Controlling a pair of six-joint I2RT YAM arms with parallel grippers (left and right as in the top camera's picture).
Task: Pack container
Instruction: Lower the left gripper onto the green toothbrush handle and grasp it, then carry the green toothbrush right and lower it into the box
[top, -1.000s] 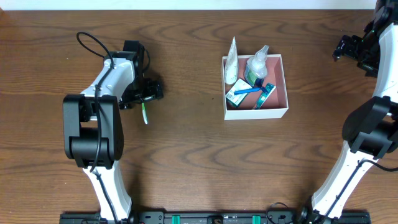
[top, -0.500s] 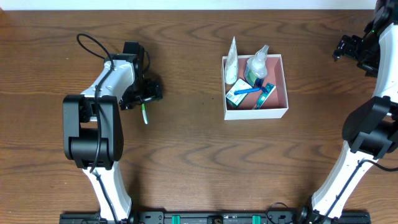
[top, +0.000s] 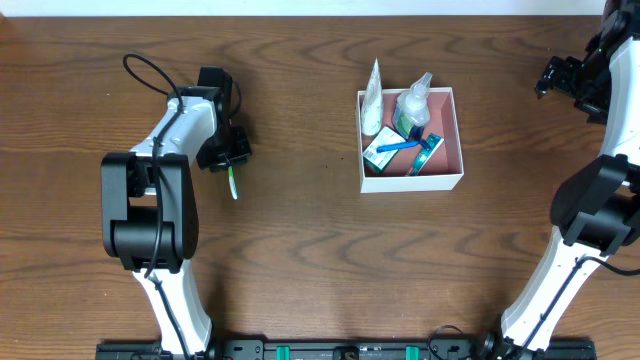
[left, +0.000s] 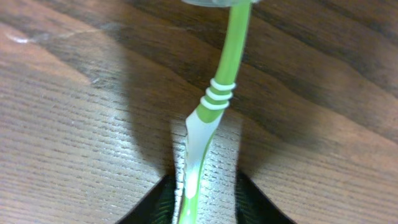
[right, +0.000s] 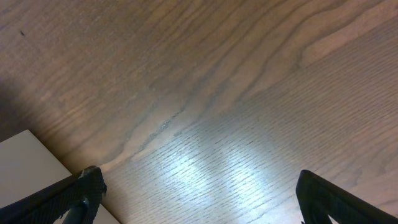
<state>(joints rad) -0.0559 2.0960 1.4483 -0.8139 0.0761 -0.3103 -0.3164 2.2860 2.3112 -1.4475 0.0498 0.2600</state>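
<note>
A green and white toothbrush (top: 232, 183) (left: 217, 99) lies flat on the wooden table at the left. My left gripper (top: 230, 158) (left: 206, 186) is down over its handle with the jaws drawn in close on either side. A thin strip of table still shows between the handle and the right finger. The container (top: 412, 183), a white-walled box with a pink inside, sits right of centre. It holds a white tube (top: 372, 100), a clear bottle (top: 412, 100), a blue razor (top: 405, 145) and a teal packet (top: 426, 154). My right gripper (top: 560, 75) (right: 199, 186) hangs open over bare wood at the far right.
The table's far edge runs along the top of the overhead view. A pale flat surface (right: 25, 168) shows at the lower left of the right wrist view. Both arm bases stand at the near edge.
My left gripper's jaws have drawn in from wide open to close around the toothbrush handle. The toothbrush, the container and the right arm have not moved.
</note>
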